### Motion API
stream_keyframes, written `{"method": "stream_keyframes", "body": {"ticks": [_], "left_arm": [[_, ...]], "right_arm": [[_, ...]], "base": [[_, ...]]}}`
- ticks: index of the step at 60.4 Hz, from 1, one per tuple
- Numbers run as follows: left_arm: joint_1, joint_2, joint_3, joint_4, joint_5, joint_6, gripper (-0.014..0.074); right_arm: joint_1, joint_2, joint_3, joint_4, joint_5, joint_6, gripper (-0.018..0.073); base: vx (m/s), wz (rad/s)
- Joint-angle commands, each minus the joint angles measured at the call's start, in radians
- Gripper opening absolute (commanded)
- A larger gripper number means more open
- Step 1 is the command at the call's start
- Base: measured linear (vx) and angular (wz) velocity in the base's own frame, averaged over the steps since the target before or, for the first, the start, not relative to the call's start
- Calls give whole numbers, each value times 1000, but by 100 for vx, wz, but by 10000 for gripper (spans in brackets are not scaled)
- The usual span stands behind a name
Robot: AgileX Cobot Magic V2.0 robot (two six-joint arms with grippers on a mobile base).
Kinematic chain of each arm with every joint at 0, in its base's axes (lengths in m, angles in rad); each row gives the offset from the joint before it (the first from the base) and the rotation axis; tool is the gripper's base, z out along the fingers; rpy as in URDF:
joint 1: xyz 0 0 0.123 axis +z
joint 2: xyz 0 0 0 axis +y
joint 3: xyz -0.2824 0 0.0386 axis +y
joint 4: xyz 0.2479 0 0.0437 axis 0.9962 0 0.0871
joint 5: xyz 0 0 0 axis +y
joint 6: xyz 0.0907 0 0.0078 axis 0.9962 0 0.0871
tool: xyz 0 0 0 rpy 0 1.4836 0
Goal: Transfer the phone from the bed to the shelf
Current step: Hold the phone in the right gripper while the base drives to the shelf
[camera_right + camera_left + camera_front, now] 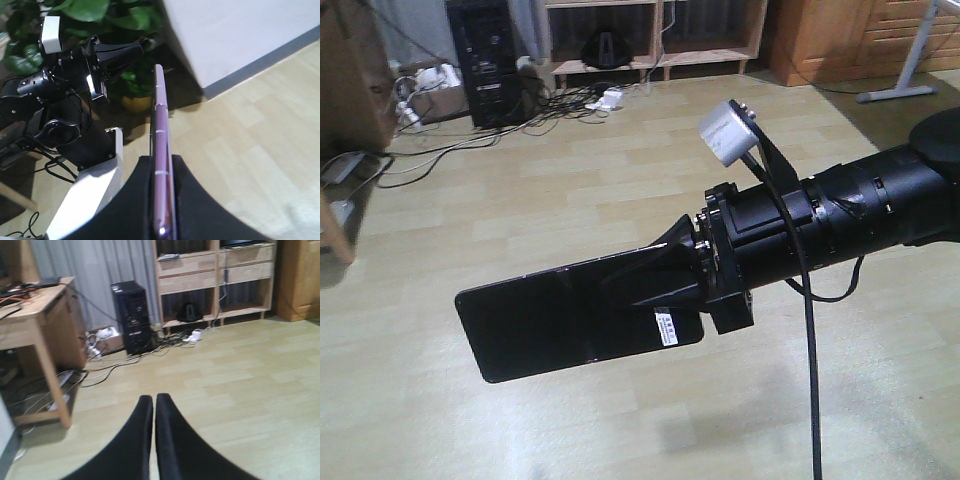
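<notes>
The phone (550, 320), a glossy black slab with a white sticker near my fingers, hangs in the air above the pale wood floor, flat side to the front view. My right gripper (625, 285) is shut on its right end. From the right wrist the phone (160, 125) shows edge-on, its pinkish rim pinched between the two black pads (192, 200). The left gripper (153, 400) is shut with nothing in it and points across the floor toward the shelf (215, 275). The shelf (655, 55) stands at the far wall. No bed is in view.
A black computer tower (485, 60) and tangled cables (560, 100) lie on the floor left of the shelf. A wooden desk (35, 310) stands at the left. A wooden cabinet (820, 40) and a grey table leg (910, 70) are at the far right. A potted plant (135, 85) sits by the white wall.
</notes>
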Motion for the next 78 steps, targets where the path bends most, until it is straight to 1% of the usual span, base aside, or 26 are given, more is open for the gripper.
{"method": "stream_keyframes", "body": {"ticks": [1, 29, 78], "left_arm": [[-2, -7, -23, -9, -73, -6, 1], [-2, -7, -23, -9, -73, -6, 1], [-2, -7, -23, -9, -73, -6, 1]], "right_arm": [[-2, -38, -25, 88, 82, -11, -2], [-2, -38, -25, 88, 82, -11, -2], [-2, -38, -25, 88, 82, -11, -2]], "base": [[40, -28], [40, -25], [43, -11]]}}
